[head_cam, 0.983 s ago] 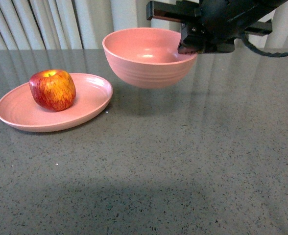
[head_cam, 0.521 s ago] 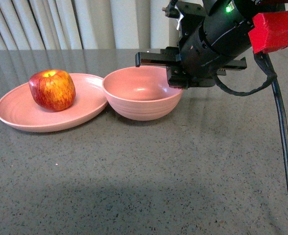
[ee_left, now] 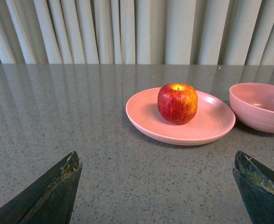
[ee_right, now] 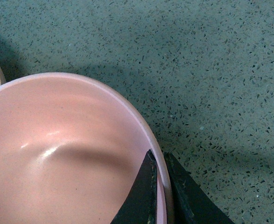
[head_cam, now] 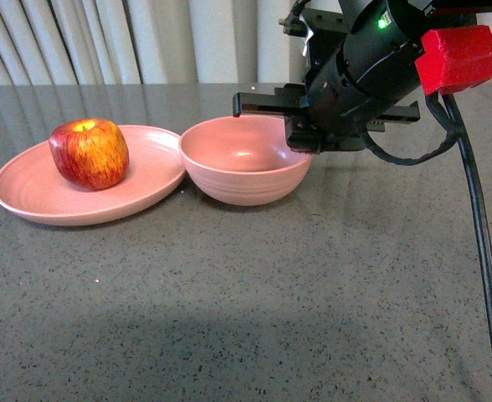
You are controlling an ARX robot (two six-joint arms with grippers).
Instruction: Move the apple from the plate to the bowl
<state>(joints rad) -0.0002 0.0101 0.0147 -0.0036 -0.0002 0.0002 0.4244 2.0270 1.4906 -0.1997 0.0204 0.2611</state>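
Note:
A red apple (head_cam: 89, 153) with yellow streaks rests on the middle of the shallow pink plate (head_cam: 150, 180). Right beside the plate, the deep pink bowl (head_cam: 242, 161) sits on the table, its rim almost touching the plate's. My right gripper (head_cam: 300, 138) is shut on the bowl's right rim (ee_right: 161, 158), one finger inside and one outside. The left wrist view shows the apple (ee_left: 177, 103) on the plate (ee_left: 211, 126) and the bowl (ee_left: 256, 106) farther on. My left gripper (ee_left: 158, 161) is open and empty, well short of the plate.
Grey speckled tabletop (head_cam: 254, 301) stretches to the front. Pale curtains (head_cam: 104, 42) hang behind the table. A black cable (head_cam: 480, 251) drops from the right arm, which carries a red block (head_cam: 455, 59).
One second ago the right gripper held the bowl in the air. It has come down and now rests on the table beside the plate. Apple and plate have not moved.

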